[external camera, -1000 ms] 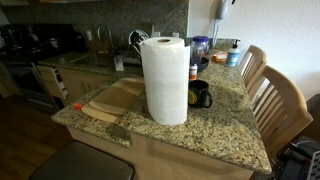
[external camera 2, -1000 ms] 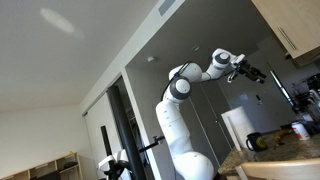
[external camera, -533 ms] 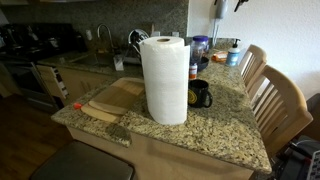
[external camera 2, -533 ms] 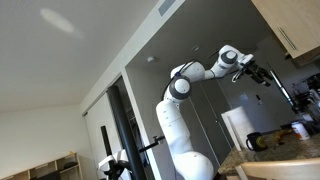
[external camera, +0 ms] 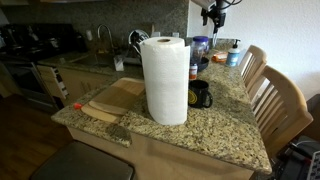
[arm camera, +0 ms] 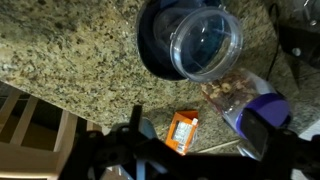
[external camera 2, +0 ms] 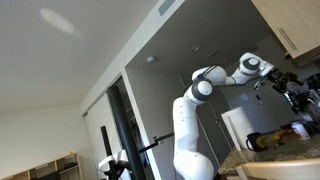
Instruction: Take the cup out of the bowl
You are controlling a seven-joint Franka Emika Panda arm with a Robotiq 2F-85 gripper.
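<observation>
In the wrist view a clear plastic cup (arm camera: 205,42) stands upright inside the dark, shallow round bowl (arm camera: 148,52) on the granite counter. In an exterior view the cup (external camera: 200,46) shows behind the paper towel roll, and the bowl is mostly hidden there. My gripper (external camera: 212,16) hangs high above the cup at the top edge of that view. It also shows in an exterior view (external camera 2: 284,86). In the wrist view its dark fingers (arm camera: 196,150) are spread apart, open and empty, well clear of the cup.
A tall paper towel roll (external camera: 165,80) stands mid-counter with a black mug with a yellow emblem (external camera: 201,95) beside it. An orange packet (arm camera: 182,130) and a purple-lidded container (arm camera: 262,115) of nuts lie near the bowl. Wooden chairs (external camera: 280,105) stand along the counter edge.
The arm has swung forward and down over the counter. The gripper, earlier barely at the top edge of the frame, now hangs above the cup.
</observation>
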